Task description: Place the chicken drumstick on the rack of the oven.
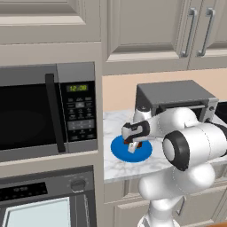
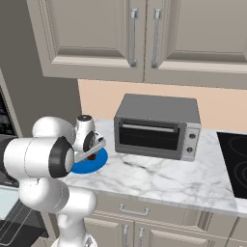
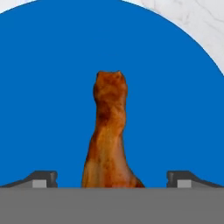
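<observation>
Two of my fingers (image 3: 43, 178) stand apart either side of the chicken drumstick (image 3: 107, 140) on the blue plate (image 3: 48, 87), so I should settle lower and close squarely on its thick end.

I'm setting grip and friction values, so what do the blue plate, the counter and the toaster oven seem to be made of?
The blue plate looks like smooth glazed ceramic or plastic: flat uniform colour, no texture. The counter looks like polished marble: white with grey veins. The toaster oven looks like brushed grey metal with a dark glass door. All rendered, so these are guesses.
</observation>
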Tool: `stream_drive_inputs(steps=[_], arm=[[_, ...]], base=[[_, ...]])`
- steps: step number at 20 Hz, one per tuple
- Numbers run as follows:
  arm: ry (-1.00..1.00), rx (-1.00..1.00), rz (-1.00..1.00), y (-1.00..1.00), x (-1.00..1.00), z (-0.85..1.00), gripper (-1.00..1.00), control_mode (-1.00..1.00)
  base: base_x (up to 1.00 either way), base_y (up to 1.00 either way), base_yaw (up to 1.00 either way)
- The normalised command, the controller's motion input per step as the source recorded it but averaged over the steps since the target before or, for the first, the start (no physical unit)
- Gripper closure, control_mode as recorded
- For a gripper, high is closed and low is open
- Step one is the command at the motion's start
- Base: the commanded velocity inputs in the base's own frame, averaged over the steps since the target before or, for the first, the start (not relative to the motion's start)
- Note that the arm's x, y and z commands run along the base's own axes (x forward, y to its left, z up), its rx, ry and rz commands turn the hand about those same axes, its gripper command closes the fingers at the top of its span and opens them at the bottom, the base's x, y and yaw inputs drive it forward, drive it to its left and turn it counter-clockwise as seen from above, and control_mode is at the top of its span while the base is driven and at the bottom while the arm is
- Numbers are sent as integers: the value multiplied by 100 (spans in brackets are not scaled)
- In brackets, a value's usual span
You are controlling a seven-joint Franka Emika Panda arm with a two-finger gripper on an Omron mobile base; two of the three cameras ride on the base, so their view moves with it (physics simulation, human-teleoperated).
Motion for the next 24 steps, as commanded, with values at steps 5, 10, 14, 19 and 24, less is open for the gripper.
stream_drive_inputs(steps=[5, 10, 14, 19, 24], arm=[[0, 0, 1, 0, 0, -24, 100, -100], [0, 0, -1, 0, -9, 8, 100, -100], [0, -2, -4, 13, -34, 50, 100, -100], [-7, 0, -8, 11, -71, 86, 100, -100], [-11, 0, -2, 2, -98, 94, 100, -100]], base=[[0, 0, 0], [0, 0, 0], [0, 0, 0], [0, 0, 0], [0, 0, 0]])
